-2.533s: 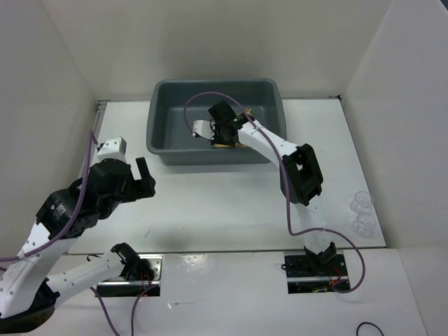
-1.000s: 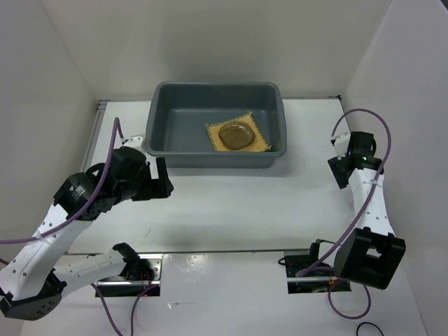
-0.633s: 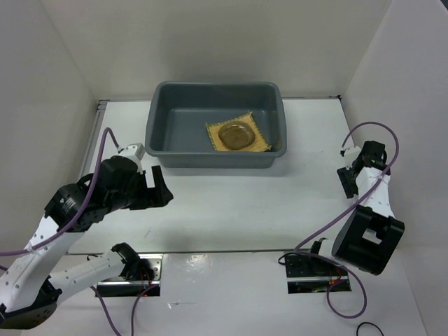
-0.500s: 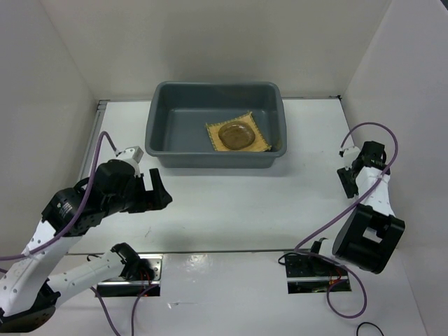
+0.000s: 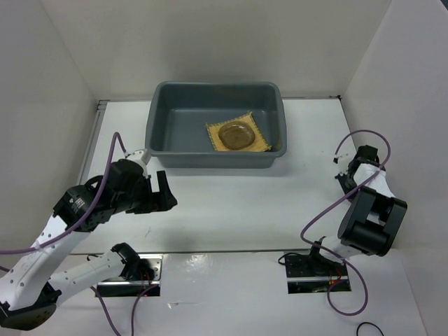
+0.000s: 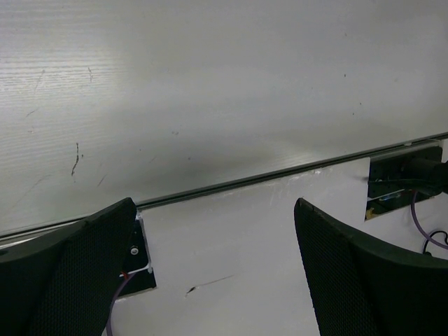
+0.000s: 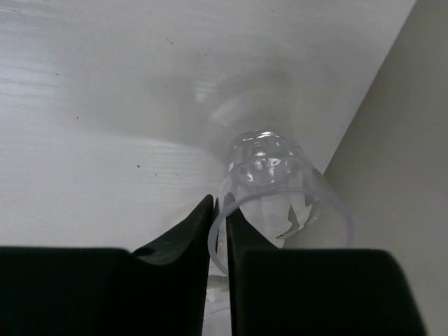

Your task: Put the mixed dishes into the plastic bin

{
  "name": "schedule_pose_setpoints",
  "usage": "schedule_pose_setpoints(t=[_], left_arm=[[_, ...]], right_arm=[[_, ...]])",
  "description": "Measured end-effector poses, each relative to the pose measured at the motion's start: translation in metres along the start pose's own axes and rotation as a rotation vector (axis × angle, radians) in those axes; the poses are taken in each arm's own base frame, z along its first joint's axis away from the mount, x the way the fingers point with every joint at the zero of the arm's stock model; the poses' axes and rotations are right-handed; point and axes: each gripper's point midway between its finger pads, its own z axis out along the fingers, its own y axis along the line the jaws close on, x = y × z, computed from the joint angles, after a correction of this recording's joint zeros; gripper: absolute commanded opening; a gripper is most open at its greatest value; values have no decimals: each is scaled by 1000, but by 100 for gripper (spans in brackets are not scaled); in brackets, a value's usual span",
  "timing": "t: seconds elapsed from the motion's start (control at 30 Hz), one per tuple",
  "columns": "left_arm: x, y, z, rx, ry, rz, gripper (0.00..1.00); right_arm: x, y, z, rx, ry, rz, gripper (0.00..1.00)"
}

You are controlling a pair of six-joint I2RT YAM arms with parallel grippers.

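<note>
The grey-blue plastic bin [image 5: 159, 133] stands at the back of the table. In it lies the yellow woven mat [image 5: 260, 143] with a round see-through plate [image 5: 236, 133] on top. My right gripper [image 5: 348, 183] is at the table's right edge by the side wall. In the right wrist view it [image 7: 218, 225] is shut on the rim wall of a small clear cup [image 7: 269, 171]. The cup is hidden under the arm in the top view. My left gripper [image 5: 162, 194] is open and empty over the bare table, front left of the bin; its fingers [image 6: 364, 280] stand wide apart.
The white side wall [image 7: 406, 140] rises right beside the cup. The right arm's elbow [image 5: 371, 225] is folded close to the gripper. Purple cables loop off both arms. The base mounts [image 6: 402, 182] sit at the table's near edge.
The right gripper left the bin, where the mat and plate now lie, and swung to the right edge. Its elbow has folded in closer. The left arm has shifted slightly right.
</note>
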Motion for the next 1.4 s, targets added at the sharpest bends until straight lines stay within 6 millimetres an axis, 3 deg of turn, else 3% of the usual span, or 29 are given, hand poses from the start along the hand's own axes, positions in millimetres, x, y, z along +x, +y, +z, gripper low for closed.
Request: schedule_pose_setpoints(t=[0.07, 0.2, 0.3, 0.37, 0.43, 0.5, 0.57, 0.67, 0.73, 0.87, 1.1, 1.23, 1.33, 1.4], left_arm=[[2, 1, 3, 0, 5, 0, 100], [6, 2, 8, -4, 20, 2, 100], [6, 3, 9, -8, 19, 4, 100], [4, 5, 11, -21, 13, 8, 100], [3, 6, 12, -34, 10, 13, 100], [2, 8, 15, -52, 13, 27, 100], [2, 10, 19, -70, 19, 44, 100], [0, 12, 27, -96, 32, 76, 100], [-3, 12, 32, -107, 32, 99, 100], [-7, 13, 42, -130, 38, 151, 100], [-22, 8, 48, -111, -12, 165, 100], [-30, 8, 40, -98, -66, 175, 100], [-36, 9, 22, -73, -142, 163, 100], [-42, 10, 8, -45, -206, 149, 100]], right_arm=[[0, 1, 2, -9, 3, -1, 4], [-9, 2, -7, -25, -27, 1, 0], [-29, -1, -33, -14, -86, -18, 0], [-60, -3, -69, 21, -177, -54, 0], [-105, -1, -116, 74, -323, -104, 0], [-153, 17, -176, 113, -497, -179, 0], [-191, 51, -233, 108, -666, -267, 0], [-222, 103, -301, 37, -852, -392, 0], [-231, 112, -324, 1, -895, -421, 0], [-258, 133, -347, -33, -922, -473, 0], [-313, 259, -371, -236, -968, -684, 0], [-343, 319, -359, -316, -957, -741, 0], [-384, 354, -356, -321, -1040, -716, 0], [-391, 373, -327, -325, -995, -740, 0]])
